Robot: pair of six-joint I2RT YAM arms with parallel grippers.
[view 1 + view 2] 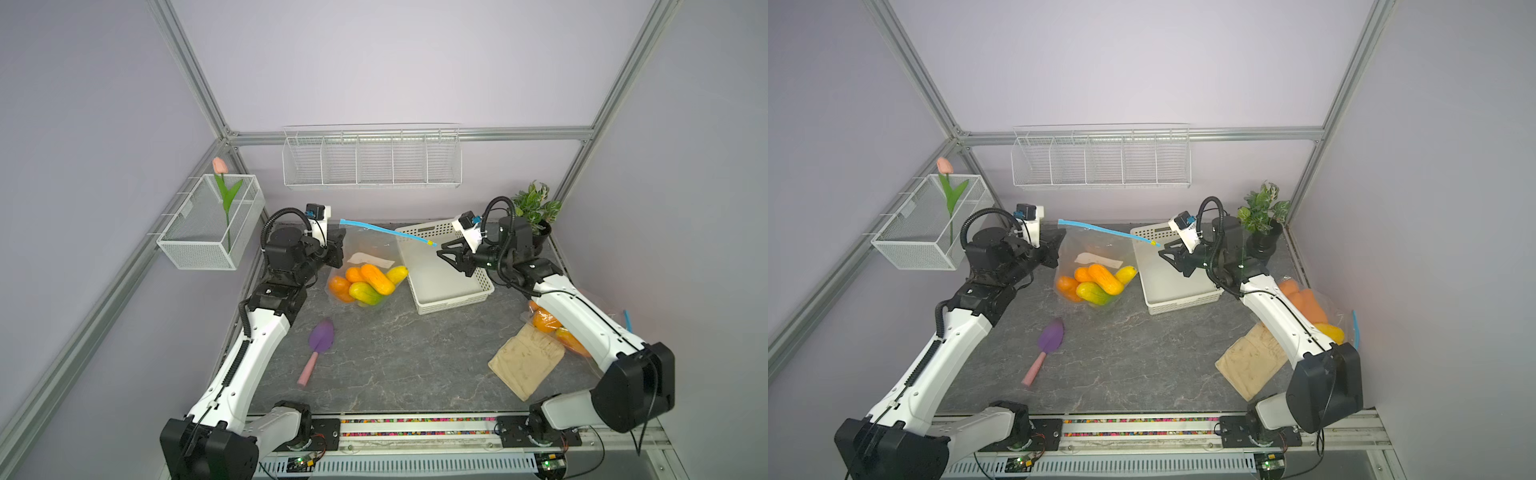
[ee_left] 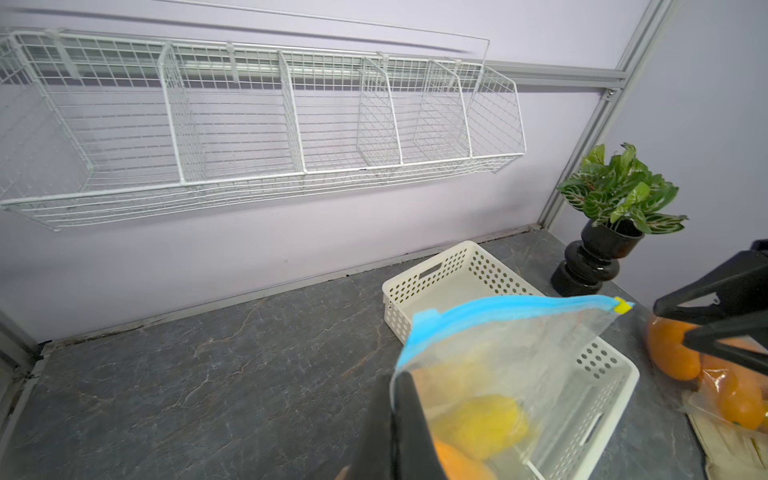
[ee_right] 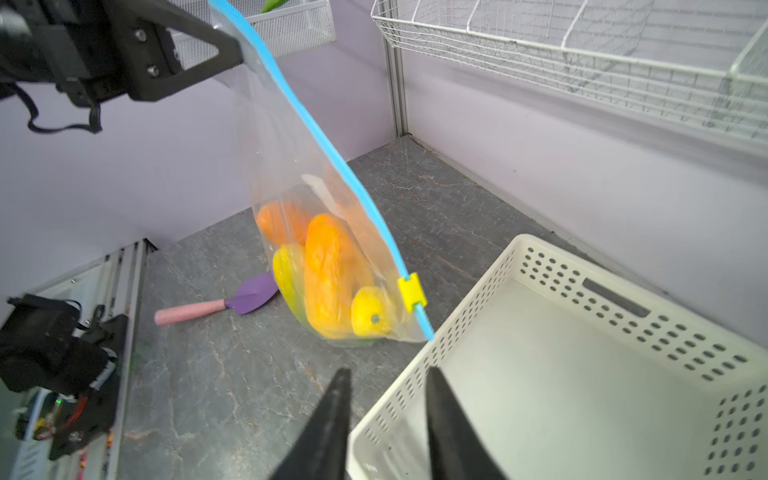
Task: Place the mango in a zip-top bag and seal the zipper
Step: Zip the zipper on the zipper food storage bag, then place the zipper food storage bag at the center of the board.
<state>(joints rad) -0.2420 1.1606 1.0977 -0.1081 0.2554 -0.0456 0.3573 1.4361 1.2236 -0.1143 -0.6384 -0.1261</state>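
Clear zip-top bag [image 3: 274, 137] with blue zipper [image 3: 316, 124] holds orange-yellow mangoes [image 3: 328, 270]

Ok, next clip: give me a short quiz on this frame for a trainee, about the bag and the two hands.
1. True or false: the left hand is shut on a top corner of the zip-top bag.
2. Where on the blue zipper strip does the yellow slider sit? A. beside the left hand; B. at the end far from the left hand, nearest the right hand; C. halfway along.
3. What does the right hand hold?
Key: 1 true. 2 B. 3 Nothing; its jaws stand apart, clear of the bag.
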